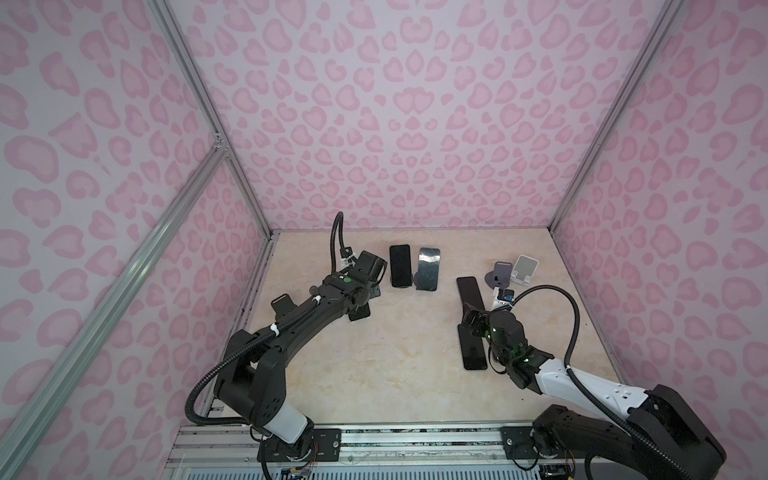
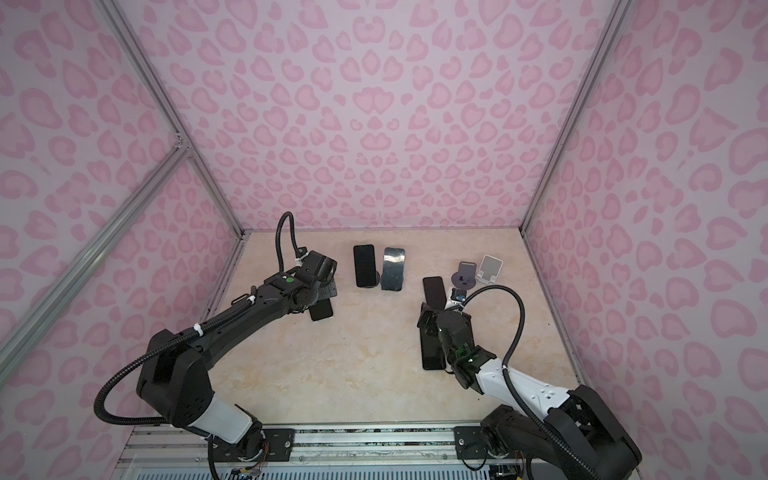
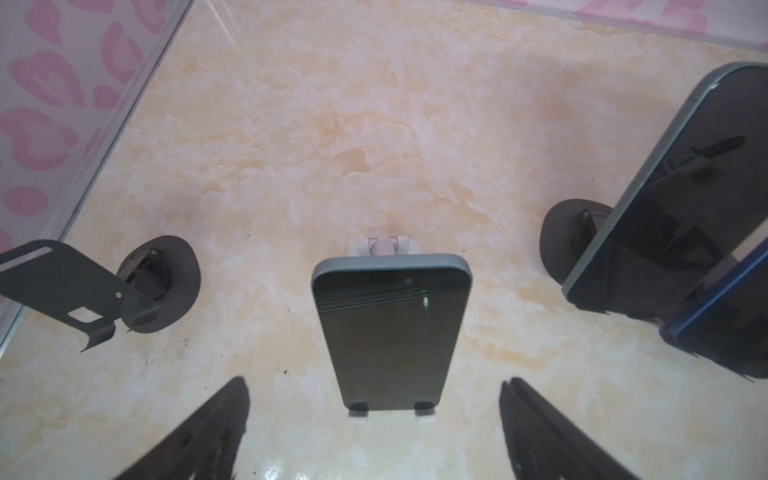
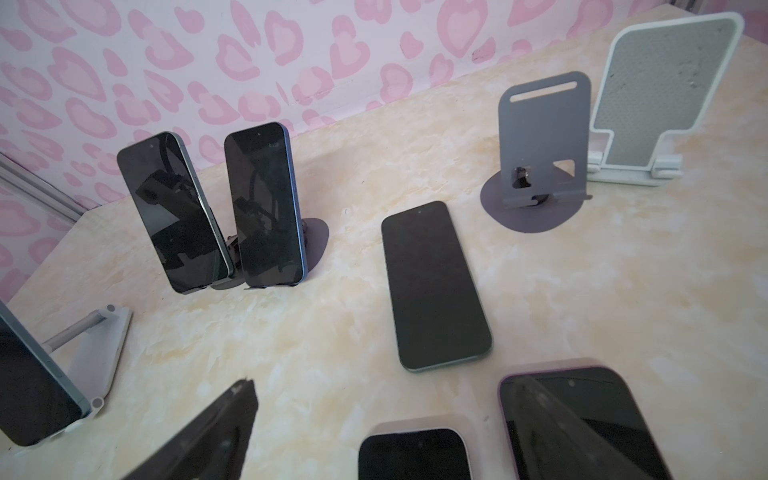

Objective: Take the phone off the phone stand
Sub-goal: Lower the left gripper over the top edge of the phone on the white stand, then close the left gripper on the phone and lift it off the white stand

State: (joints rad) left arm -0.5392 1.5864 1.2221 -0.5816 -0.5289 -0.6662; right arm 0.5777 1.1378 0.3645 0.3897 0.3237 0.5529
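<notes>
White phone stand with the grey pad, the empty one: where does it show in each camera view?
Both top views: the white phone stand with the grey pad stands back right on the table.
Left wrist view: not in it.
Right wrist view: the stand faces the camera, pad showing.
Landmark: the empty grey round-based stand beside it.
</notes>
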